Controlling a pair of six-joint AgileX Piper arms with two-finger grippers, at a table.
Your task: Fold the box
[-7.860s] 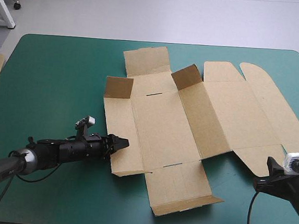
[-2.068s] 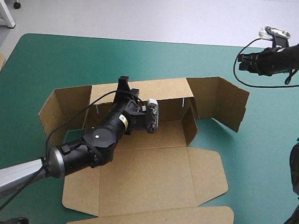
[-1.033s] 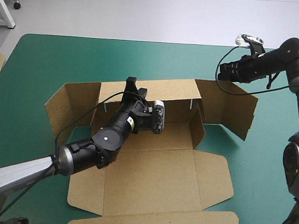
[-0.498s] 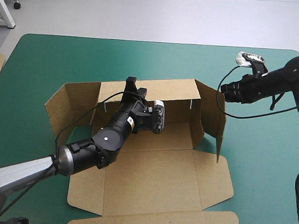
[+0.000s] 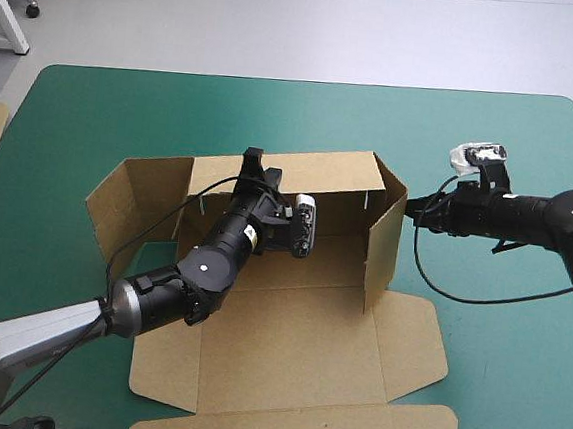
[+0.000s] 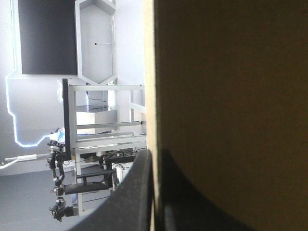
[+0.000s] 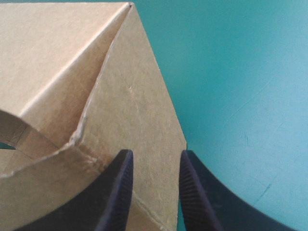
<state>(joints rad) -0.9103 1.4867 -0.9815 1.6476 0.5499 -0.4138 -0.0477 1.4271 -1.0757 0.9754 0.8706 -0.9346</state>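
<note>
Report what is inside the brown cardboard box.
The left arm reaches into the brown cardboard box, its black end effector shut on the rear wall's top edge; bare floor shows beside it. Floor under the arm is hidden.

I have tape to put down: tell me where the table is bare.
Bare: the table strip beyond the box, the stretch between its left flap and the table's left edge, and the near right corner. Crowded: the middle, with the left gripper on the far wall and the right gripper at the right wall.
</note>
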